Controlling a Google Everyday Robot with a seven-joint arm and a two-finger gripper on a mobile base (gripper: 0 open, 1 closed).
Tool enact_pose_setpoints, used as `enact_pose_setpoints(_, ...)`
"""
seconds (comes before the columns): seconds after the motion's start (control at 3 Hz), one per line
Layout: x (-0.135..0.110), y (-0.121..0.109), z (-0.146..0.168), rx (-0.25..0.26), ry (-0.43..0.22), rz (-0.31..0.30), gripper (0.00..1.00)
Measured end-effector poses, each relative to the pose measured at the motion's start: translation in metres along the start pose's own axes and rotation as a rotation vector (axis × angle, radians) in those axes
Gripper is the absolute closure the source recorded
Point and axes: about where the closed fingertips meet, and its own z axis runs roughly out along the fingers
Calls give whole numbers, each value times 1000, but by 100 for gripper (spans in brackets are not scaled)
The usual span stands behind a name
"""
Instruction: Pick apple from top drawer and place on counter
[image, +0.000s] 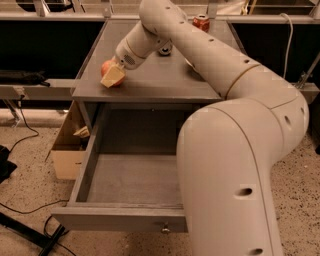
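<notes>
The apple (105, 67) is red and round, at the left front part of the grey counter (155, 80). My gripper (113, 75) reaches in from the right and is opening, and its pale yellow fingers (115, 76) cover the apple's right side. I cannot tell whether the apple touches the surface. Below, the top drawer (120, 220) is pulled fully out. Its visible floor is bare, and a small metal knob (164, 230) sits on the front panel. My big white arm hides the drawer's right part.
A red soda can (201, 22) and a small dark round object (165, 49) stand at the counter's back. A cardboard box (67, 150) sits on the floor left of the cabinet. Black cables (25, 210) lie on the floor at the lower left.
</notes>
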Motion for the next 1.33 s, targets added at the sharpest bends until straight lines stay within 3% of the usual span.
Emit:
enact_pose_setpoints(0.67,0,0,0,0,0,0,4)
enact_pose_setpoints(1.33,-1,0,1,-2,0,-2,0)
